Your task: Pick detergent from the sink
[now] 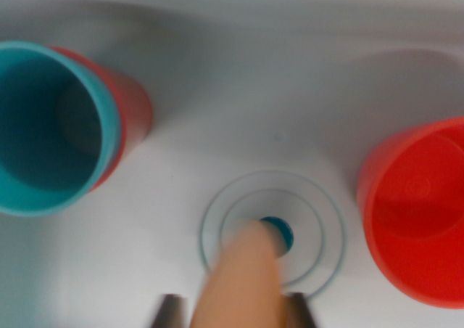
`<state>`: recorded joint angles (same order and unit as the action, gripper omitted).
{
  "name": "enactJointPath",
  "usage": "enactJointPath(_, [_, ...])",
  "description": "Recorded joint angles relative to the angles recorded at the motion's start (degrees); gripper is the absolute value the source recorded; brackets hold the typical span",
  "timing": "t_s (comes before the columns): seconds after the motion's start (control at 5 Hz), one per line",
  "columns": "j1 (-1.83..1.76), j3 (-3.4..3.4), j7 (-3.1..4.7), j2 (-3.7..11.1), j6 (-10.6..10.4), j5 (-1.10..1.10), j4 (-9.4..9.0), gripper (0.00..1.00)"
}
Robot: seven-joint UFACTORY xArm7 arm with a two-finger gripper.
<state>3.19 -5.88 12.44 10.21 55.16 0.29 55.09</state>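
Observation:
The detergent is a peach-coloured bottle. It sticks up from the bottom of the wrist view, over the sink's round drain rings. My gripper holds it: two dark fingers press against the bottle's sides at the bottom edge, one on each side. The picture is blurred. The bottle's lower body is out of frame.
I am over the white sink floor. A teal cup nested in a red cup stands at the wrist view's left. Another red cup stands at the right. The sink's back wall runs along the top.

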Motion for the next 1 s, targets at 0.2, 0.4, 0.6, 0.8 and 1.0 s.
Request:
enactJointPath(0.2, [0.0,0.0,0.0,0.0,0.0,0.0,0.0,1.0])
enactJointPath(0.4, [0.0,0.0,0.0,-0.11,0.42,-0.01,0.32,1.0])
enactJointPath(0.6, [0.0,0.0,0.0,-0.11,0.42,-0.01,0.32,1.0])
enactJointPath(0.8, [-0.01,0.0,-0.01,-0.33,1.29,-0.03,0.96,1.0])
enactJointPath(1.0, [-0.01,0.0,-0.01,-0.33,1.29,-0.03,0.96,1.0])
